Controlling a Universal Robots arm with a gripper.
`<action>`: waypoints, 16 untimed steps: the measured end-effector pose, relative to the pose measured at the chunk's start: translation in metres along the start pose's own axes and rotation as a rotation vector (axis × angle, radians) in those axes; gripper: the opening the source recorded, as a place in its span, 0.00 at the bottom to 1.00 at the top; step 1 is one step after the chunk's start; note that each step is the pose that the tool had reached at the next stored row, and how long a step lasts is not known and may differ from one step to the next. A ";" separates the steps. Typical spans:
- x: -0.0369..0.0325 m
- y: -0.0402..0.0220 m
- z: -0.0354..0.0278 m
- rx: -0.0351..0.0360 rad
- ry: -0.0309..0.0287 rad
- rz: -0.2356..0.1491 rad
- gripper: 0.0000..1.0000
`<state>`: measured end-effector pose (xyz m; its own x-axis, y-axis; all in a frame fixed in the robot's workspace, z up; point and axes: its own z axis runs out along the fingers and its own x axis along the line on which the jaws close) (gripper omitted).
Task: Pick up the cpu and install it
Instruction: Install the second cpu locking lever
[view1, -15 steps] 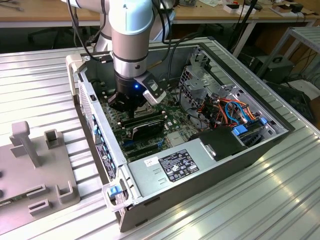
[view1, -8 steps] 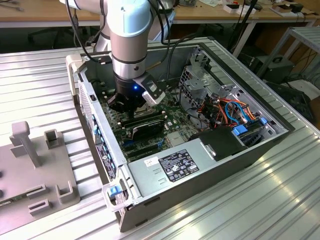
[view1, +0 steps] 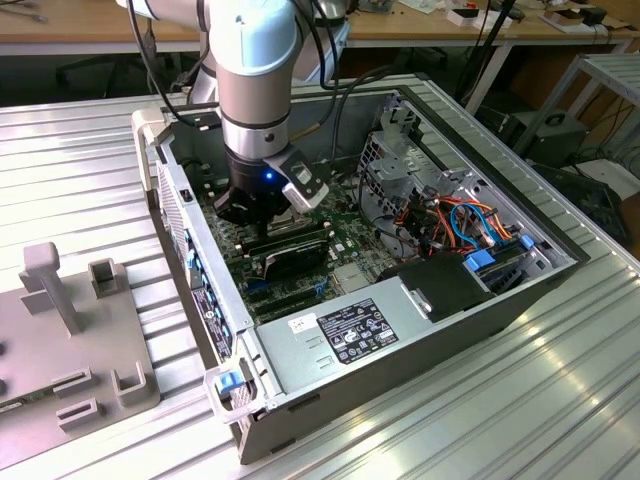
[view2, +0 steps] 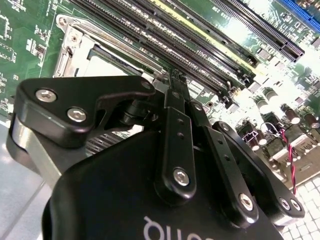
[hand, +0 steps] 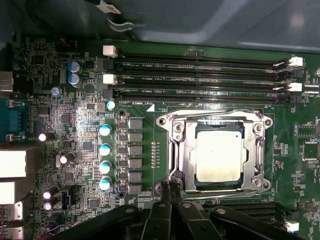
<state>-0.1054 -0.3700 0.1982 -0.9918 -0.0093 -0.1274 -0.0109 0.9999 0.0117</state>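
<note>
The cpu (hand: 220, 152), a flat square chip with a silver-grey top, lies in the black socket on the green motherboard, with the metal frame (hand: 176, 150) around it. Part of the cpu (view2: 107, 67) also shows past the gripper in the second wrist view. My gripper (hand: 169, 184) is shut with nothing visible between its fingers. Its tips sit close together at the socket frame's corner, beside the chip and not on it. In the second wrist view the closed fingertips (view2: 175, 76) point down at the board next to the memory slots. In the exterior view the gripper (view1: 258, 212) reaches down inside the open computer case (view1: 520, 300).
Long black memory slots (hand: 200, 80) run along one side of the socket, and a row of capacitors (hand: 105, 145) stands on another. The case holds a power supply (view1: 350, 335), a black card (view1: 290, 250) and coloured cables (view1: 455, 220). A grey fixture (view1: 60, 330) lies at the exterior view's left.
</note>
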 end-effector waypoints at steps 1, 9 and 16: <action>0.0011 0.0000 0.0004 -0.0002 -0.0019 0.000 0.11; 0.0027 0.0001 0.0003 0.0010 -0.0046 0.000 0.11; 0.0030 0.0016 -0.0009 -0.0007 -0.0068 0.000 0.11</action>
<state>-0.1085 -0.3685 0.1987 -0.9909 -0.0088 -0.1341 -0.0106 0.9999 0.0125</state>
